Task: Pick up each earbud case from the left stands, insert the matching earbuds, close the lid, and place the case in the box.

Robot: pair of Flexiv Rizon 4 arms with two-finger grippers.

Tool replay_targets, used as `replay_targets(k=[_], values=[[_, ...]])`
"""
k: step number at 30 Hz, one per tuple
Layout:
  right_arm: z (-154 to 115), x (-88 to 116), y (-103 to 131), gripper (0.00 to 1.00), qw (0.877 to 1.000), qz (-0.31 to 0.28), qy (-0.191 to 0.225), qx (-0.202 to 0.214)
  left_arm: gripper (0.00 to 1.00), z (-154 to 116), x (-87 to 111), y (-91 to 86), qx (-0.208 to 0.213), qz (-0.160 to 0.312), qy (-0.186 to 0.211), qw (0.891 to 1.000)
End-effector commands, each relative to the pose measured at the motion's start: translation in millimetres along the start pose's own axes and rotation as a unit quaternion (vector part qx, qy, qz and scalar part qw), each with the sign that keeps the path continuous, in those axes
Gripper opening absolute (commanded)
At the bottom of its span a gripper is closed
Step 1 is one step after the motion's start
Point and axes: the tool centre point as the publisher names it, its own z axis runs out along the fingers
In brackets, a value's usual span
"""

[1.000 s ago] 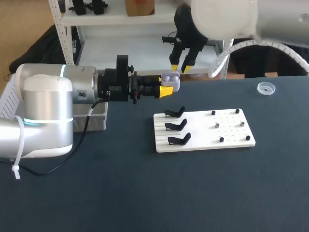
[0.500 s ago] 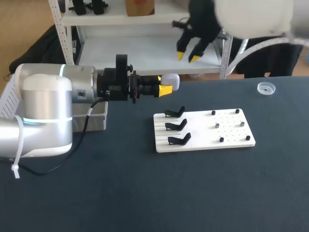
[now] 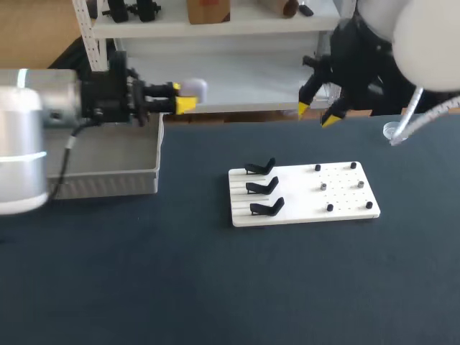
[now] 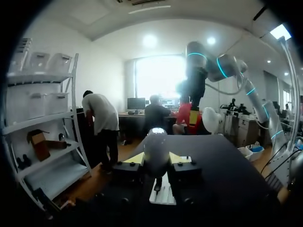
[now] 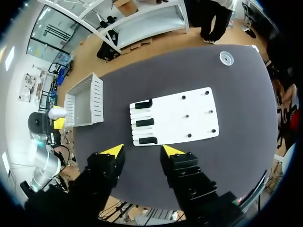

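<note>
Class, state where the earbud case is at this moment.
Head view, left: the earbud case is clamped in the left gripper, raised beside the grey box.

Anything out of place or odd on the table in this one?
Nothing stands out. The left gripper holds the earbud case near the grey box; the white board lies flat with its three stands empty. The right gripper hangs open, clear of everything.

The board (image 3: 345, 196) is white, stands (image 3: 261, 186) black, box (image 3: 108, 184) grey, case (image 3: 195, 89) pale, table (image 3: 215, 287) dark blue.
</note>
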Motion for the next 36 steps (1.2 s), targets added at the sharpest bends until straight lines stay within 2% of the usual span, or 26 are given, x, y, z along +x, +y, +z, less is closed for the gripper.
replay_targets(k=[1,5,6,7,12,16,20,22,25,28,29,31,32,33,36], values=[[3,12,-4,0.49,0.998,0.01,-0.054,0.007,0.0,-73,11.6,10.5,-0.018,-0.001,0.011,1.0],[8,17,-5,0.48,0.998,0.02,-0.05,0.013,0.0,-99,40.0,33.0,-0.046,-0.01,0.021,0.999],[9,19,-4,0.48,0.998,0.02,-0.049,0.015,0.0,-104,47.5,37.7,-0.064,-0.011,0.026,0.998],[10,19,-4,0.48,0.998,0.023,-0.048,0.017,0.0,-109,55.5,41.9,-0.073,-0.013,0.04,0.996],[14,24,-4,0.48,0.998,0.03,-0.042,0.03,0.0,-122,85.4,58.1,-0.102,-0.026,0.054,0.993],[17,25,-5,0.47,0.998,0.035,-0.039,0.039,0.0,-130,109.0,73.7,-0.12,-0.043,0.093,0.987],[19,27,-5,0.47,0.998,0.037,-0.037,0.045,0.0,-130,134.0,80.8,-0.121,-0.065,0.127,0.982],[19,28,-5,0.47,0.997,0.04,-0.036,0.046,0.0,-131,145.2,82.2,-0.125,-0.074,0.122,0.982],[20,30,-5,0.47,0.997,0.044,-0.036,0.048,0.0,-132,160.7,83.5,-0.129,-0.088,0.134,0.979],[21,33,-6,0.48,0.997,0.046,-0.034,0.05,0.02,-133,169.0,84.8,-0.13,-0.1,0.134,0.977],[22,33,-6,0.48,0.997,0.048,-0.033,0.049,0.29,-134,170.6,85.4,-0.133,-0.103,0.132,0.977],[22,34,-7,0.48,0.997,0.049,-0.033,0.05,0.69,-136,172.6,86.4,-0.136,-0.108,0.126,0.977],[22,34,-7,0.48,0.997,0.049,-0.033,0.051,0.87,-137,173.0,86.5,-0.138,-0.111,0.125,0.976],[22,35,-7,0.48,0.997,0.049,-0.033,0.051,1.0,-137,173.1,86.5,-0.139,-0.112,0.125,0.976],[21,36,-8,0.49,0.997,0.051,-0.035,0.053,1.0,-137,168.9,83.6,-0.137,-0.113,0.126,0.976]])
